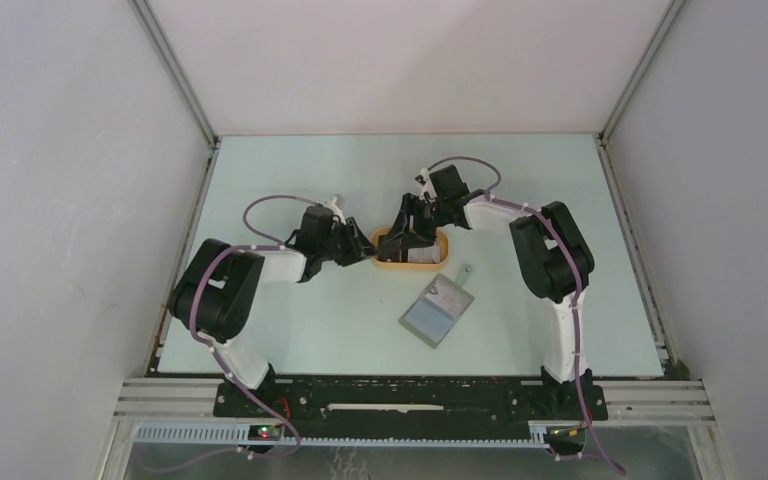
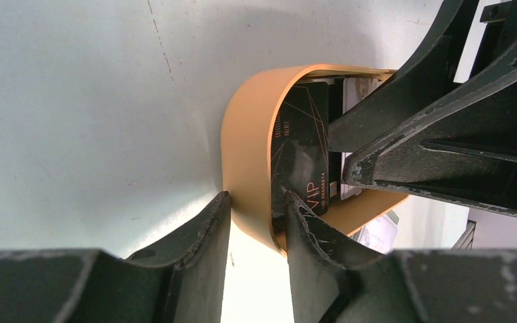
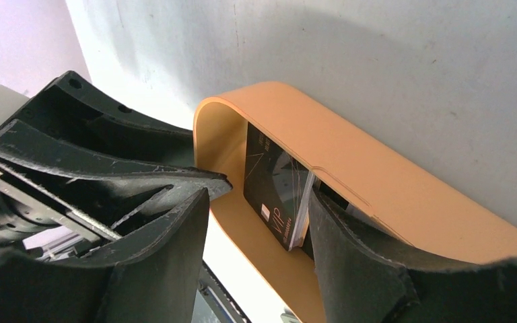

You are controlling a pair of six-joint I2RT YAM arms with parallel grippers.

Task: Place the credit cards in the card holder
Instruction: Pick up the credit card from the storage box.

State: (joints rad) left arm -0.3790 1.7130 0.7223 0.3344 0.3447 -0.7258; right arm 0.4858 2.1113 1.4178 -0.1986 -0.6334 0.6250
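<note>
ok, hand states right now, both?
Left hand: astride the tray end wall; gripping it or not, cannot tell.
Right hand: open around the cards standing in the tray, not gripping them.

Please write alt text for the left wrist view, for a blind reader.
The left gripper straddles the end wall of an orange tray, one finger outside, one inside. A black VIP card stands on edge inside, next to the right gripper.

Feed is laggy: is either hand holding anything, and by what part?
Left hand straddles the end wall of the orange tray, grip unclear. Right hand brackets the cards, open, holding nothing.
</note>
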